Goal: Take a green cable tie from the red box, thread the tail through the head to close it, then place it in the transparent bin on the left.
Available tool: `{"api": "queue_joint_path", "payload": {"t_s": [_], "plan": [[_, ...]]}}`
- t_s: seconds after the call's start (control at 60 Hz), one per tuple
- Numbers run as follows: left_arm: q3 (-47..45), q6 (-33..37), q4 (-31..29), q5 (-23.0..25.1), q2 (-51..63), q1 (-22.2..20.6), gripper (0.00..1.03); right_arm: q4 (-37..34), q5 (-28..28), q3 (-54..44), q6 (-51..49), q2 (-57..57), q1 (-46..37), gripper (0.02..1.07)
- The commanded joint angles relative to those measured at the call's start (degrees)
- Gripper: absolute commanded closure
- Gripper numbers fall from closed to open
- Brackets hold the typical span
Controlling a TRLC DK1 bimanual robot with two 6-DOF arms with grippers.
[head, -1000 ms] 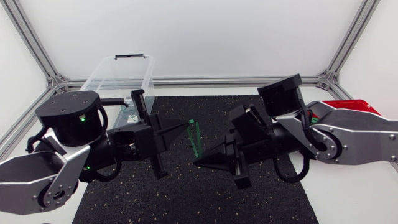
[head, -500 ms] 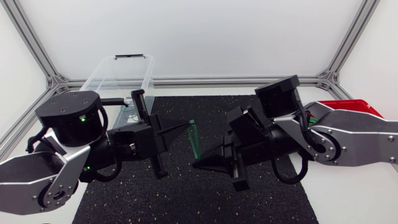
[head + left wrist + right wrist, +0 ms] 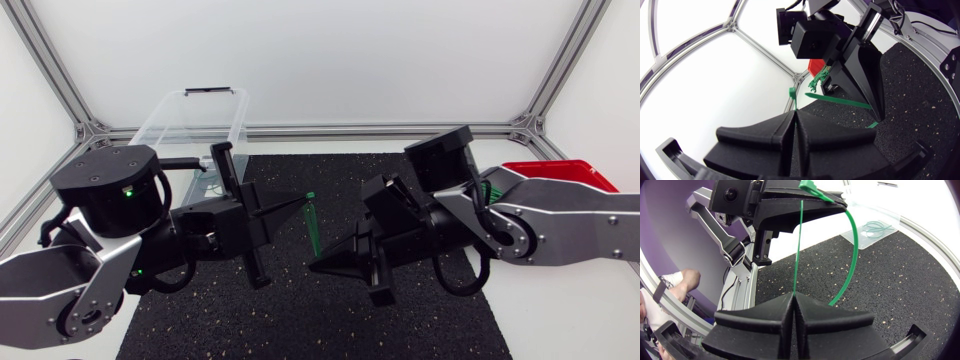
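A green cable tie (image 3: pixel 314 228) hangs in the air over the black mat, bent into a narrow loop between my two grippers. My left gripper (image 3: pixel 298 201) is shut on it just behind the head (image 3: pixel 792 92), which sticks out past the fingertips. My right gripper (image 3: pixel 318 263) is shut on the tail (image 3: pixel 800 245), which runs straight up toward the head (image 3: pixel 810 186) in the right wrist view. The two gripper tips point at each other, a short way apart. The red box (image 3: pixel 548 170) with more green ties (image 3: pixel 819 77) sits at the far right, behind my right arm.
The transparent bin (image 3: pixel 190 115) stands at the back left, beyond my left arm, with closed green ties (image 3: pixel 875 228) inside. A black mat (image 3: pixel 300 310) covers the middle of the table, and aluminium frame bars run along the table's back and sides.
My right arm has shifted very slightly down with the tail, and the tie's loop has narrowed. My left arm has stayed almost still.
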Motion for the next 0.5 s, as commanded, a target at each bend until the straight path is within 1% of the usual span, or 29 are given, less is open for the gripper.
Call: {"api": "queue_joint_path", "payload": {"t_s": [0.0, 0.483], "plan": [[-0.27, -0.28, 0.82, 0.26, -0.52, -0.47, 1.0, 0.34, -0.21, -0.79, -0.62, 0.71, 0.36, 1.02], [-0.8, -0.28, 0.91, 0.26, 0.36, -0.82, 1.0, 0.34, -0.21, -1.14, -0.89, -0.78, -0.26, 1.02]]}}
